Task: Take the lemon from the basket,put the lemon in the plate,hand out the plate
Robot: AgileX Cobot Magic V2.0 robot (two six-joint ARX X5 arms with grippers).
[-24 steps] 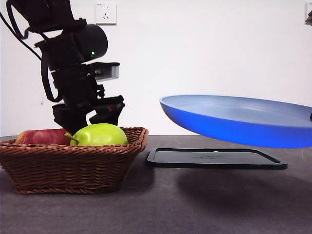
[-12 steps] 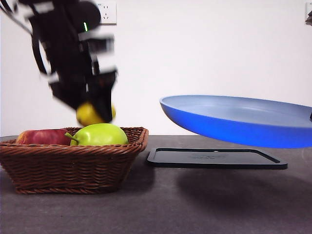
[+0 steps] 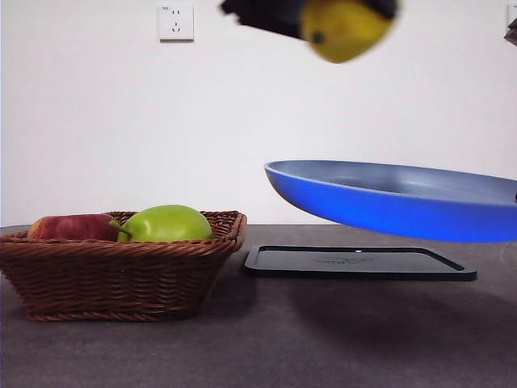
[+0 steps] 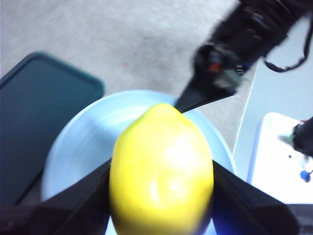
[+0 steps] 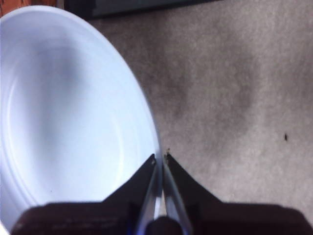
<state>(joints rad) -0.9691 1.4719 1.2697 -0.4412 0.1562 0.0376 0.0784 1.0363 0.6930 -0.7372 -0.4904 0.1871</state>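
Observation:
My left gripper point(image 3: 343, 12) is shut on the yellow lemon point(image 3: 345, 30) at the top of the front view, high above the blue plate point(image 3: 396, 202). In the left wrist view the lemon point(image 4: 161, 171) sits between the black jaws, with the plate point(image 4: 83, 147) below it. My right gripper point(image 5: 160, 161) is shut on the plate's rim point(image 5: 155, 186) and holds the plate point(image 5: 63, 112) in the air above the table. The wicker basket point(image 3: 121, 267) stands at the left.
The basket holds a green apple-like fruit point(image 3: 166, 224) and a red apple point(image 3: 69, 226). A flat black tray point(image 3: 355, 263) lies on the table under the raised plate, also seen in the left wrist view point(image 4: 34, 112). A wall socket point(image 3: 176, 22) is behind.
My left gripper has lifted the lemon out of the basket and carried it up and to the right, over the plate. The plate has stayed in place.

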